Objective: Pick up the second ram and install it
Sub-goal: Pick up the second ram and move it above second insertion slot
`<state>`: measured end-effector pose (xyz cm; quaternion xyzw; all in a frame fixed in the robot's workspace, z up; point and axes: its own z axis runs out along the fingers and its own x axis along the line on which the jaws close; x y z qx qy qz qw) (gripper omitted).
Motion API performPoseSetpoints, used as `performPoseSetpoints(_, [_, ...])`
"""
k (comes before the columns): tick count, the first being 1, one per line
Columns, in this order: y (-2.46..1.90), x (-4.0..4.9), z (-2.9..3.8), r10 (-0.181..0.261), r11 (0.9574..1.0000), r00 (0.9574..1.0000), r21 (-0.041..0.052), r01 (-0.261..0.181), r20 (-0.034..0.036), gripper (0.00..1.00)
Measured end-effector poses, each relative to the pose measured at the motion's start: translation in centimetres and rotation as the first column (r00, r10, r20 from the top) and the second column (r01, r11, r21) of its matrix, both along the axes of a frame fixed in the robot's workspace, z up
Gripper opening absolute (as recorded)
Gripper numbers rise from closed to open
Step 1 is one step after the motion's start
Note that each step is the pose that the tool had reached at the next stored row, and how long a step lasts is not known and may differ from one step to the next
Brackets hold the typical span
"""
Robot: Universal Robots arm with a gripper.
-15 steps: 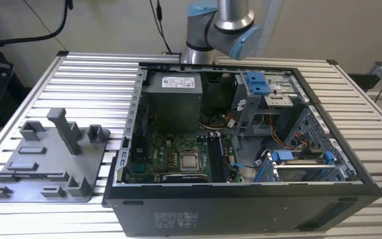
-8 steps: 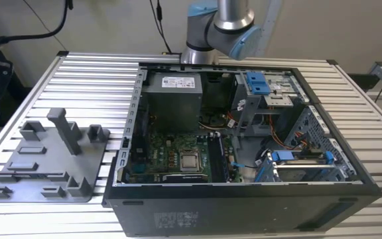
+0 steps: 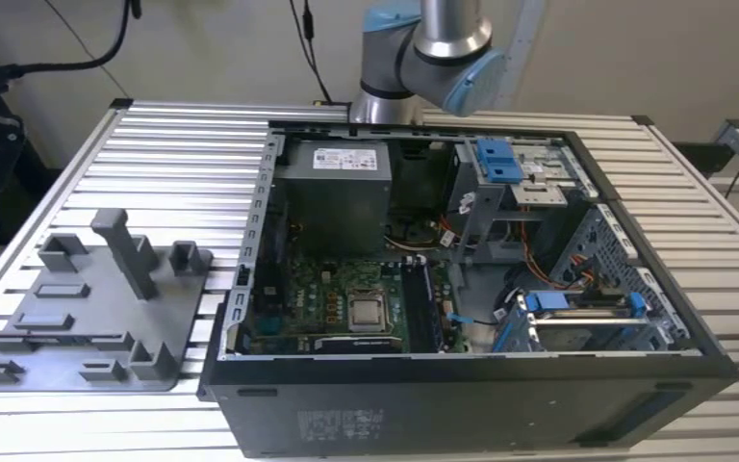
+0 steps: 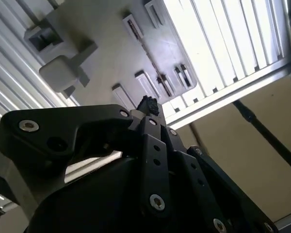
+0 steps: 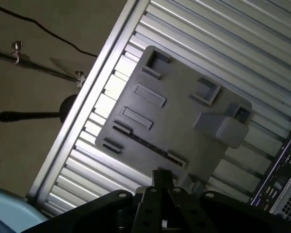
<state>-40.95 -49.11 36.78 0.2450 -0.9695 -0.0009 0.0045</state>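
My gripper (image 5: 160,177) hangs high above the grey fixture plate (image 5: 179,121) on the slatted table, with its dark fingertips (image 4: 148,104) drawn together and nothing between them. A thin dark strip (image 5: 145,144) stands edge-on in the plate's long slot; it looks like the second ram, though I cannot tell for sure. The same strip (image 3: 72,340) shows near the plate's front in the exterior view. The open computer case (image 3: 472,375) holds the green motherboard (image 3: 331,298) with its memory slots (image 3: 423,310) beside the processor.
The fixture plate (image 3: 88,318) carries several raised grey blocks and a tall post (image 3: 126,250). The arm's base (image 3: 421,48) stands behind the case. Inside the case are a power supply (image 3: 334,192), loose cables and blue drive clips (image 3: 500,159). The table edge (image 5: 82,107) drops to the floor.
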Motion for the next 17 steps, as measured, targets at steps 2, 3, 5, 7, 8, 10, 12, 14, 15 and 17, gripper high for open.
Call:
performPoseSetpoints(2, [0.01,0.0,0.0,0.021,0.9998,0.9998,-0.0013,-0.021,0.0,0.11])
performPoseSetpoints(3, [0.01,0.0,0.0,0.031,0.9995,0.9995,-0.0018,-0.031,0.0,0.11])
performPoseSetpoints(5, [0.01,0.0,0.0,0.052,0.9987,0.9987,-0.003,-0.052,-0.0001,0.11])
performPoseSetpoints(7, [0.01,0.0,0.0,0.073,0.9973,0.9973,-0.0049,-0.073,-0.0002,0.11])
performPoseSetpoints(8, [0.02,0.0,0.0,0.084,0.9965,0.9965,-0.006,-0.084,-0.0002,0.11])
performPoseSetpoints(10, [0.03,0.0,0.0,0.107,0.9942,0.9943,-0.0088,-0.107,-0.0006,0.11])
performPoseSetpoints(12, [0.03,0.0,0.0,0.13,0.9914,0.9915,-0.0118,-0.13,-0.0009,0.11])
performPoseSetpoints(14, [0.04,0.0,0.0,0.153,0.9882,0.9883,-0.0147,-0.153,-0.0013,0.11])
performPoseSetpoints(15, [0.04,0.0,0.0,0.165,0.9862,0.9863,-0.0161,-0.165,-0.0015,0.11])
performPoseSetpoints(17, [0.04,0.0,0.0,0.186,0.9823,0.9825,-0.0187,-0.186,-0.002,0.11])
